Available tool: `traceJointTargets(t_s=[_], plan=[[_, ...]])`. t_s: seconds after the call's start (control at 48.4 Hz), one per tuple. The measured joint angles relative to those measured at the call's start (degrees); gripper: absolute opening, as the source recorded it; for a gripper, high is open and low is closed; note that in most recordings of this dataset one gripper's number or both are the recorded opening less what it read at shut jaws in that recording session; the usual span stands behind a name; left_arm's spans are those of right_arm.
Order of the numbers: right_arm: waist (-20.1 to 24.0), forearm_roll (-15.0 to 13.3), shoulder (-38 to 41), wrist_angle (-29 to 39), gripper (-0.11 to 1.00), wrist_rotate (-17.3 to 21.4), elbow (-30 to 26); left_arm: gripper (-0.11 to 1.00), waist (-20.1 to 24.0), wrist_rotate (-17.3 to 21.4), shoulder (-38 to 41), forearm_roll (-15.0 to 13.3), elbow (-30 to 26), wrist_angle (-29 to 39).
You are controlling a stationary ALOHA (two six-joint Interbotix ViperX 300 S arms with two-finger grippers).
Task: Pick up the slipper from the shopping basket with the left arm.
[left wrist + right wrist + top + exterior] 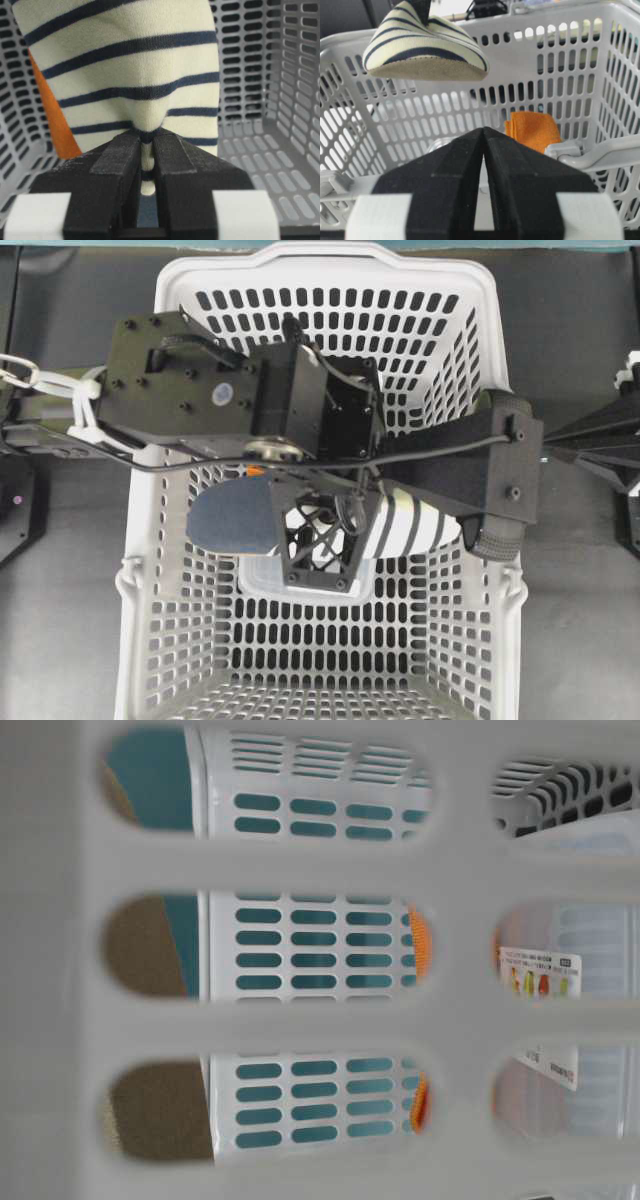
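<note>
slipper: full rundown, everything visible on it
The slipper is soft knit fabric, cream upper with thin navy stripes, navy heel and a pale flat sole. The left gripper is shut on a pinched fold of the upper. It hangs roughly level, clear of the shopping basket floor, sole showing free underneath, above the basket's middle.

You see the left arm (230,390) built of flat black screwed plates, a thin black cable, white clips, and a lattice-framed left gripper (322,540).
</note>
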Motion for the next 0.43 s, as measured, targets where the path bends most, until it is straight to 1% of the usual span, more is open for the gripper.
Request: traceJointTargets(t_s=[0.434], plan=[[0.00,0.00,-0.88,0.09,0.00,0.00,0.00,0.05,-0.09,0.00,0.00,0.00,0.00,0.00]])
